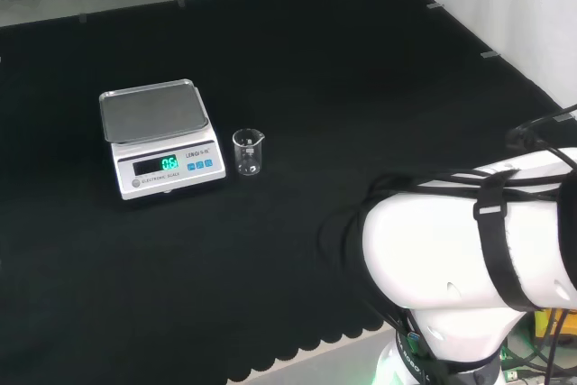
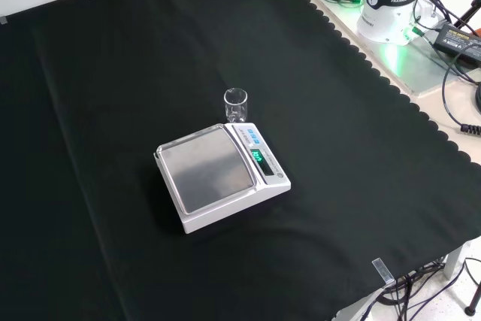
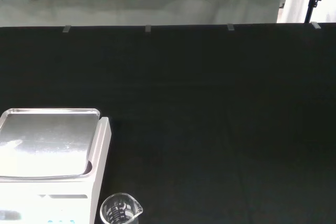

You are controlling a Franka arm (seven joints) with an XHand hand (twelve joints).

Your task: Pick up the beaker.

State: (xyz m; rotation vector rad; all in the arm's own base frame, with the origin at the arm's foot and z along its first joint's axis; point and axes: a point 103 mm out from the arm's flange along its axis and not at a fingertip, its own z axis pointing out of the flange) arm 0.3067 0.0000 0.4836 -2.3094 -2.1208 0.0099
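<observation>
A small clear glass beaker (image 1: 248, 151) stands upright on the black cloth, just right of the scale in the head view. In the front view the beaker (image 2: 235, 105) sits just beyond the scale's far corner. The wrist view catches the beaker's rim and spout (image 3: 120, 210) close beside the scale. It looks empty.
A white electronic scale (image 1: 160, 137) with a steel pan and lit green display stands next to the beaker; it is also in the front view (image 2: 219, 174) and the wrist view (image 3: 50, 150). The arm's white links (image 1: 469, 259) rise at the head view's right. Cables and the arm's base (image 2: 391, 5) lie beyond the cloth's scalloped edge.
</observation>
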